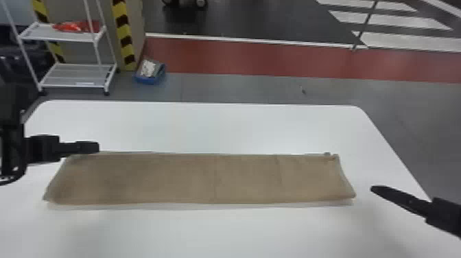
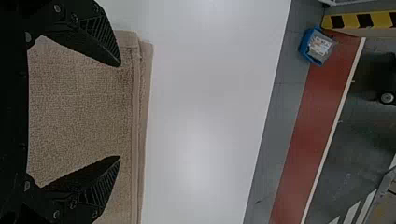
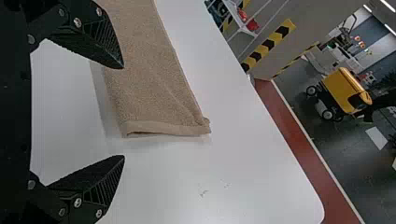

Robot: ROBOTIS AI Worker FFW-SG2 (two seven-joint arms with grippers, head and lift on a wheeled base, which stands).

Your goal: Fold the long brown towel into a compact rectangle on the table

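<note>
Towel [image 1: 247,180] lies lengthwise across the bench [image 1: 240,127] in the head view, left gripper [image 1: 96,147] at its left end, right gripper [image 1: 373,188] beyond its right. Left wrist view: jaws spread over the towel. Right wrist view: jaws released near its hemmed end.

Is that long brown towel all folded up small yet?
No, not small yet: the long brown cloth towel lies in a long flat strip across most of the white table.

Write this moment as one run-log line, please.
Towel: long strip on table | left gripper: open, at towel's left end | right gripper: open, right of towel | compact rectangle: not yet formed
</note>
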